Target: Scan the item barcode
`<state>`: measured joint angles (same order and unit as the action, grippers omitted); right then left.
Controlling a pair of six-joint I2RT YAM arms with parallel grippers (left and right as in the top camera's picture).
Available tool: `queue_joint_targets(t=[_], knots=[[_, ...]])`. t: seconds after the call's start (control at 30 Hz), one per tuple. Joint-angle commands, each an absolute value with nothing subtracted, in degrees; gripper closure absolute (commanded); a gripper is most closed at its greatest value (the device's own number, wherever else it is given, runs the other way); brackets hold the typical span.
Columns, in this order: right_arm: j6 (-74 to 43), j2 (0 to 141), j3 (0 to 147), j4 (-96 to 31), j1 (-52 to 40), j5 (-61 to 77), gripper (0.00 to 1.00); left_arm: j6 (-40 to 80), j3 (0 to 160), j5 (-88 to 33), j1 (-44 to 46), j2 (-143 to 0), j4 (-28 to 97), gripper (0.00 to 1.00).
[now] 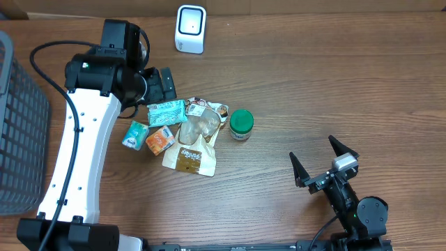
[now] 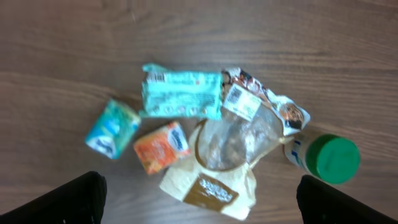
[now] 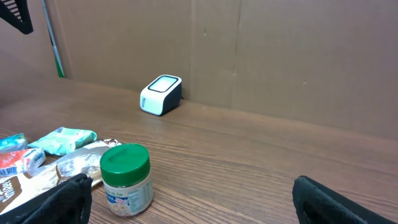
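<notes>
As the wooden tabletop [image 1: 334,90] was viewed from overhead, a grey mesh basket [image 1: 17,139] was seen at its left edge. The white left arm [image 1: 77,146] was stretched from the near edge toward the far side. The left end effector [image 2: 200,200] was held by the item pile's far side, fingers spread wide, empty. The right end effector [image 1: 322,162] was positioned near the right front of the tabletop, also spread wide and empty, well apart from the pile.

The items were clustered left of centre. A tan pouch [image 1: 189,159] was laid nearest the front, with a clear window and a printed header. A white label [image 2: 241,102] was noted on that header, too blurred to be read. A teal packet [image 1: 166,111] was placed touching the pouch's left side. A white scanner [image 1: 190,28] was stood at the far edge, apart from the pile. A green-lidded jar [image 1: 241,125] was stood upright just right of the pouch. An orange packet [image 1: 160,140] and a small teal packet [image 1: 134,134] were laid side by side, nearer the front than the teal packet.
</notes>
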<state>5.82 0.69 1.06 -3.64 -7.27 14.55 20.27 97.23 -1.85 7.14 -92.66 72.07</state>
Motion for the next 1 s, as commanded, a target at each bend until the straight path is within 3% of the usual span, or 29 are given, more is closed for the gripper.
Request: queue_joint_targets(t=[0.0,0.23,0.4,0.6,0.97], knots=[[5.8,0.2,0.4,-3.3,-7.6,13.8,0.00,7.9,97.1,0.0,5.1,-91.6,70.4,0.00],[5.8,0.2,0.4,-3.3,-7.6,13.8,0.00,1.2,97.1,-0.2,-4.1,-91.6,68.7,0.00],[5.8,0.2,0.4,-3.3,-7.6,13.8,0.00,-5.8,97.1,-11.1,-11.8,-91.6,68.3,0.00],[5.8,0.2,0.4,-3.3,-7.6,13.8,0.00,-5.3,97.1,-14.3,-18.9,-92.0,67.3,0.00],[5.8,0.2,0.4,-3.3,-7.6,13.8,0.00,-5.2,97.1,-14.4,-20.6,-92.2,67.5,0.01]])
